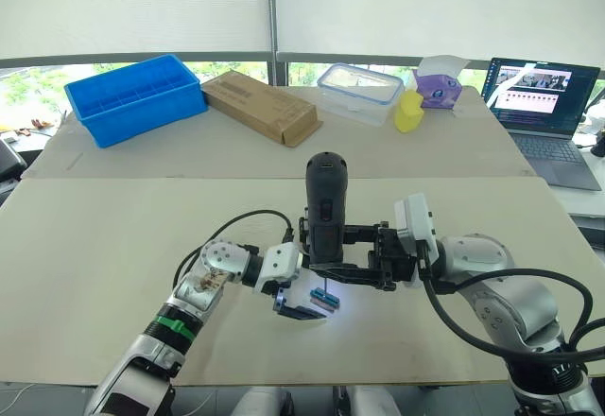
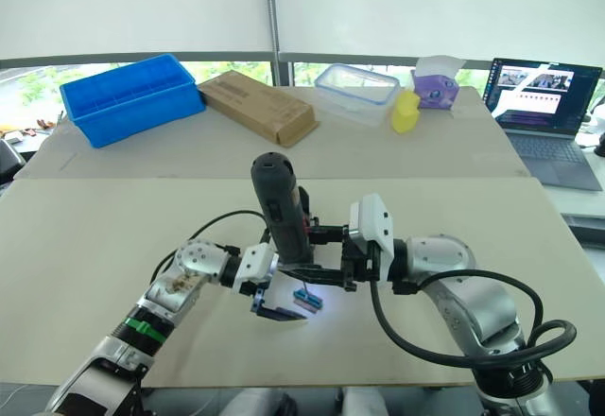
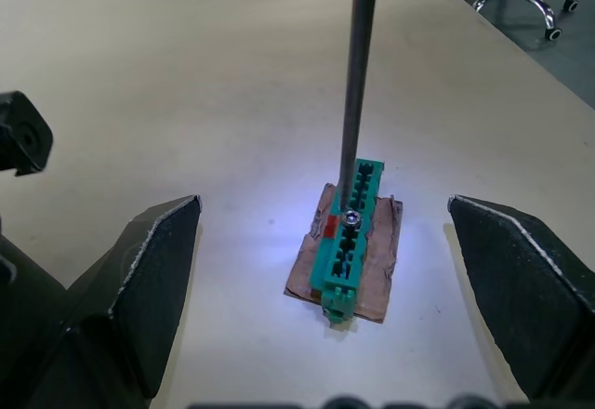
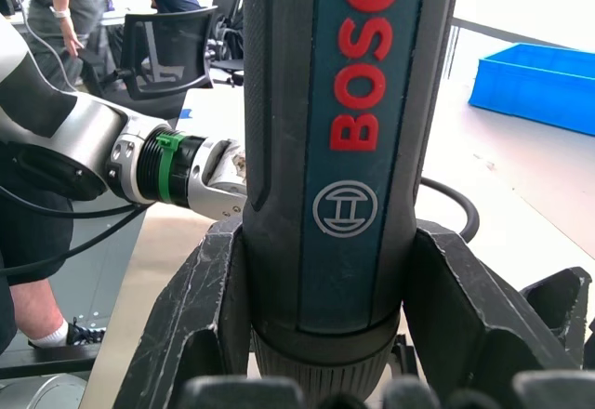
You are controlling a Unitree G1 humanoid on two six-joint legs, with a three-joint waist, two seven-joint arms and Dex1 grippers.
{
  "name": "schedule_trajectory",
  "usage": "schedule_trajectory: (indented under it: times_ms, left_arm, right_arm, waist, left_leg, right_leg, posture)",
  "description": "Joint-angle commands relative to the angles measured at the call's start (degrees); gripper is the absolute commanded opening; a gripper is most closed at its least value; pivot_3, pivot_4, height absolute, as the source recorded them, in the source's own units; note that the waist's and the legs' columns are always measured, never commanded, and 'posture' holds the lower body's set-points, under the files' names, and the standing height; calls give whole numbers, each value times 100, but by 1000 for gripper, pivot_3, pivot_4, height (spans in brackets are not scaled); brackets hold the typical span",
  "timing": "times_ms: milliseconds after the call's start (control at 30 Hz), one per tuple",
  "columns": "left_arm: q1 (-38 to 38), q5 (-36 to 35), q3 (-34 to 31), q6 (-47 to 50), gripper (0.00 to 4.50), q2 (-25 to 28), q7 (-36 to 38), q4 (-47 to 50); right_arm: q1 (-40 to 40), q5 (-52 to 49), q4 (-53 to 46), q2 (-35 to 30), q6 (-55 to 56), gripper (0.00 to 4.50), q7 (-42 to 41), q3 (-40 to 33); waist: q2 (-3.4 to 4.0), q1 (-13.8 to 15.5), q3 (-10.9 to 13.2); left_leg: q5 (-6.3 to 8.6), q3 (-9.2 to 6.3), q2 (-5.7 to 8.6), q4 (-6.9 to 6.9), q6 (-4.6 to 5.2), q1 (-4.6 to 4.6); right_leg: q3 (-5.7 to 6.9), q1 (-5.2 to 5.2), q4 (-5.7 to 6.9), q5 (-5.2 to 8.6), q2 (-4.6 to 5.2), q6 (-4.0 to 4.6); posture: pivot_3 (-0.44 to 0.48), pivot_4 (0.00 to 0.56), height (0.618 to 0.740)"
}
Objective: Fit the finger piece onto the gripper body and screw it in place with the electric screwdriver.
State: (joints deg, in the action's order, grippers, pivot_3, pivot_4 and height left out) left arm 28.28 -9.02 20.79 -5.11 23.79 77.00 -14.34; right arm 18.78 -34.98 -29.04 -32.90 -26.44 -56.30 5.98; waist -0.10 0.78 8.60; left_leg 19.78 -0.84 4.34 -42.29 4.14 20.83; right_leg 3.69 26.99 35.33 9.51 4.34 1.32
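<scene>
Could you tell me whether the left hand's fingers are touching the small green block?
Apart. In the left wrist view, bare table shows between each of the fingers and the green block.

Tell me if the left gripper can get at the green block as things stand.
Probably yes. The left gripper is open with a finger on either side of the green block. But the screwdriver, held by the right gripper, has its bit planted on the block, so a closing grip might crowd it.
</scene>
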Motion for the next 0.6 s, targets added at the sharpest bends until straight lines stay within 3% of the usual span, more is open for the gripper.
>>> schedule_trajectory:
  times_ms: [33,600]
  left_arm:
    - [60,-13,-30,-79,4500,-21,-17,111]
    - [60,-8,-17,-53,4500,-13,-14,150]
  right_arm:
    - [21,-129,-161,-2,68,1919,-18,-99]
    - [27,-206,-203,35,12,1919,4,-91]
  waist:
    - [0,-2,0]
    - [0,0,0]
  left_leg:
    - [0,0,0,0,0,0]
    - [0,0,0,0,0,0]
  right_leg:
    - [0,0,0,0,0,0]
    - [0,0,0,0,0,0]
  posture:
    - [0,150,740]
    - [0,150,740]
